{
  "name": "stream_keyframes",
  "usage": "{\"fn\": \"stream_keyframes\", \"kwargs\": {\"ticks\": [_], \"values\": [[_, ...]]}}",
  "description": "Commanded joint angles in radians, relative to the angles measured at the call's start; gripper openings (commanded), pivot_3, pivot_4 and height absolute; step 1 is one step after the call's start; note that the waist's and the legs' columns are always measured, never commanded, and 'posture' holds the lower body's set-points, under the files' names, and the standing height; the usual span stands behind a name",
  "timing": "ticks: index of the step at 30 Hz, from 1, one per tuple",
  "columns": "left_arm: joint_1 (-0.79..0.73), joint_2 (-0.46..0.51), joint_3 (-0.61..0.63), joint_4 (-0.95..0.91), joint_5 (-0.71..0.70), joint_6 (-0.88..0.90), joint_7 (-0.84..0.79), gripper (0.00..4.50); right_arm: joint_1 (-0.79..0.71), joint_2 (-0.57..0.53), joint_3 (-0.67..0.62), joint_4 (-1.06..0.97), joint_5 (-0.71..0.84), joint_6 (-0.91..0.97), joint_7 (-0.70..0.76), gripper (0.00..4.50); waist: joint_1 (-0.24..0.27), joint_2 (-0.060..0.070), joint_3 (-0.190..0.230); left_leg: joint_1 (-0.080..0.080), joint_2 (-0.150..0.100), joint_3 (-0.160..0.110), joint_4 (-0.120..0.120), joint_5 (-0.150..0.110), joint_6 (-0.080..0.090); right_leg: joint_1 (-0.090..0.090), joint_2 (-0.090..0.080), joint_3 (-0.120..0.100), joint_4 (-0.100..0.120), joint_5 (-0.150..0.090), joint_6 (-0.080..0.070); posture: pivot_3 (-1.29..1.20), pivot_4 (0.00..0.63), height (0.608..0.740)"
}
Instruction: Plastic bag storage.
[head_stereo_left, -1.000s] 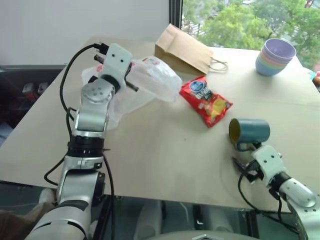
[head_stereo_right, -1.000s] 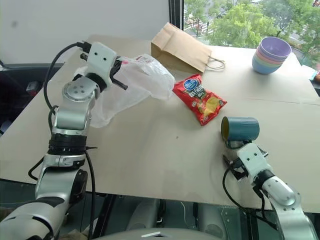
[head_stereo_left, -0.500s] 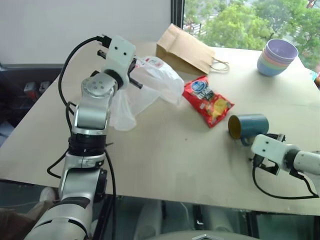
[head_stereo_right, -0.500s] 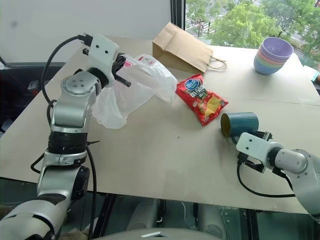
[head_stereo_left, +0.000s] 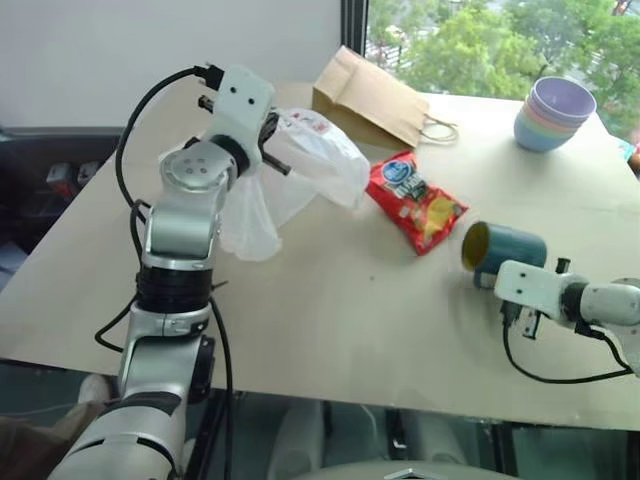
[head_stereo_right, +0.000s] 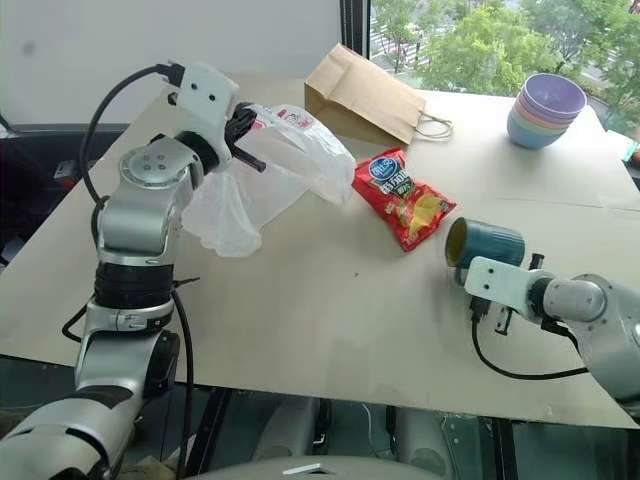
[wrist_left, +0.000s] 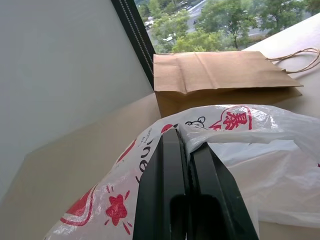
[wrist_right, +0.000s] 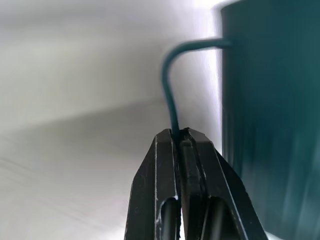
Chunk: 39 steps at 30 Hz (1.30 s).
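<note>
left wrist view | left gripper (wrist_left: 186, 142) clamped on plastic bag (wrist_left: 260, 150), limp, light, slippery, best pinched at bunched film | right gripper (wrist_right: 181, 134) clenched on teal mug (wrist_right: 265, 115) handle

My work surface is a tan table (head_stereo_left: 330, 310). Taking the red snack packet (head_stereo_left: 417, 203), which lies flat near the middle, as landmark: a brown paper bag (head_stereo_left: 368, 98) lies flat beyond it, handles toward the packet's far right. A stack of pastel bowls (head_stereo_left: 553, 113) stands well to its right at the far corner. A teal mug (head_stereo_left: 505, 251) lies on its side just nearer me and right of the packet, its mouth facing left. The plastic bag (head_stereo_left: 300, 170) spreads left of the packet, its lower folds on the table.
</note>
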Motion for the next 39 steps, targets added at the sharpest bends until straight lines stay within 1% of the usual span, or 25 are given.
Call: {"fn": "stream_keyframes", "kwargs": {"ticks": [1,3,5,7,9,12,14,17,20,24,28,31,36,38,39], "values": [[-0.077,-0.027,0.040,-0.034,-0.104,0.091,-0.048,0.00,-0.106,0.031,-0.045,-0.142,0.124,0.129,0.048,0.04,-0.001,-0.001,0.000,0.000,0.000,0.000,0.000,0.000,0.000,0.000,0.000,0.000,0.000,0.000,0.000,0.00,0.150,0.740],[-0.101,-0.036,0.050,-0.057,-0.173,0.161,-0.089,0.00,-0.180,0.066,-0.003,-0.178,0.174,0.186,0.059,0.04,0.000,0.000,0.000,0.000,0.000,-0.001,0.000,0.000,0.000,0.000,0.000,0.000,0.000,0.000,0.000,0.00,0.150,0.740],[-0.125,-0.039,0.059,-0.095,-0.257,0.239,-0.140,0.00,-0.295,0.134,0.079,-0.178,0.200,0.243,0.045,0.04,-0.009,-0.002,0.001,0.000,0.000,-0.002,0.000,0.000,0.000,0.000,0.001,-0.001,0.000,0.000,0.000,0.00,0.150,0.740],[-0.142,-0.036,0.066,-0.117,-0.313,0.305,-0.168,0.00,-0.411,0.206,0.175,-0.138,0.188,0.262,0.030,0.04,-0.015,-0.002,0.002,-0.001,0.001,-0.002,0.000,0.000,0.000,0.000,0.001,-0.001,0.000,0.001,-0.001,0.00,0.150,0.740],[-0.157,-0.041,0.084,-0.126,-0.355,0.348,-0.165,0.00,-0.505,0.270,0.264,-0.086,0.173,0.258,0.029,0.04,-0.023,-0.001,0.002,-0.001,0.001,-0.003,0.000,0.000,0.000,0.000,0.001,-0.001,0.001,0.001,-0.002,0.00,0.150,0.740],[-0.182,-0.051,0.132,-0.126,-0.413,0.408,-0.139,0.00,-0.618,0.375,0.365,0.023,0.149,0.235,0.014,0.04,-0.029,-0.001,0.002,0.000,0.001,-0.004,0.000,0.000,0.000,-0.001,0.001,-0.001,0.001,0.001,-0.002,0.00,0.150,0.740],[-0.208,-0.048,0.184,-0.130,-0.470,0.467,-0.130,0.00,-0.663,0.410,0.417,0.087,0.125,0.197,0.022,0.04,-0.028,-0.001,0.002,-0.001,0.001,-0.005,0.000,0.000,0.000,-0.001,0.001,-0.001,0.002,0.001,-0.002,0.00,0.150,0.740],[-0.236,-0.016,0.262,-0.147,-0.573,0.571,-0.151,0.00,-0.696,0.433,0.435,0.135,0.118,0.160,0.031,0.04,-0.024,-0.001,0.002,-0.001,0.001,-0.005,0.000,0.000,0.000,-0.002,0.001,-0.002,0.002,0.001,-0.002,0.00,0.150,0.740],[-0.226,0.032,0.297,-0.171,-0.654,0.642,-0.180,0.00,-0.703,0.437,0.427,0.143,0.130,0.143,0.050,0.04,-0.026,-0.001,0.002,-0.002,0.000,-0.006,0.000,0.000,0.000,-0.002,0.000,-0.001,0.002,0.001,-0.002,0.00,0.150,0.740],[-0.164,0.133,0.335,-0.190,-0.726,0.720,-0.209,0.00,-0.727,0.452,0.432,0.182,0.123,0.102,0.069,0.04,-0.028,-0.001,0.003,-0.002,0.001,-0.007,0.000,0.000,0.000,-0.003,0.000,-0.001,0.003,0.001,-0.002,0.00,0.150,0.740],[-0.052,0.221,0.326,-0.201,-0.746,0.691,-0.253,0.00,-0.777,0.523,0.460,0.268,0.110,0.052,0.076,0.04,-0.032,0.000,0.003,0.000,0.001,-0.006,-0.001,0.000,0.000,-0.003,0.001,-0.001,0.004,0.001,-0.003,0.00,0.150,0.740],[-0.027,0.236,0.326,-0.168,-0.743,0.678,-0.237,0.00,-0.819,0.568,0.489,0.325,0.092,0.029,0.091,0.04,-0.028,0.000,0.003,0.001,0.001,-0.006,0.000,0.001,-0.001,-0.004,0.001,0.000,0.008,0.001,-0.003,0.00,0.150,0.740],[0.003,0.246,0.343,-0.153,-0.766,0.689,-0.227,0.00,-0.836,0.569,0.509,0.325,0.088,0.048,0.133,0.04,-0.024,0.000,0.003,-0.001,0.001,-0.006,0.000,0.001,-0.002,-0.004,0.000,-0.001,0.008,0.001,-0.003,0.00,0.150,0.740],[-0.031,0.215,0.444,-0.086,-0.816,0.739,-0.199,0.00,-0.828,0.538,0.511,0.283,0.110,0.061,0.181,0.04,-0.023,0.000,0.004,-0.001,0.000,-0.005,0.000,0.001,-0.002,-0.004,-0.001,-0.001,0.007,0.001,-0.003,0.00,0.150,0.740],[-0.025,0.217,0.462,-0.075,-0.826,0.741,-0.199,0.00,-0.828,0.530,0.511,0.274,0.117,0.061,0.198,0.04,-0.025,-0.001,0.004,-0.001,0.000,-0.006,0.000,0.001,-0.002,-0.004,-0.001,-0.001,0.008,0.001,-0.003,0.00,0.150,0.740]]}}
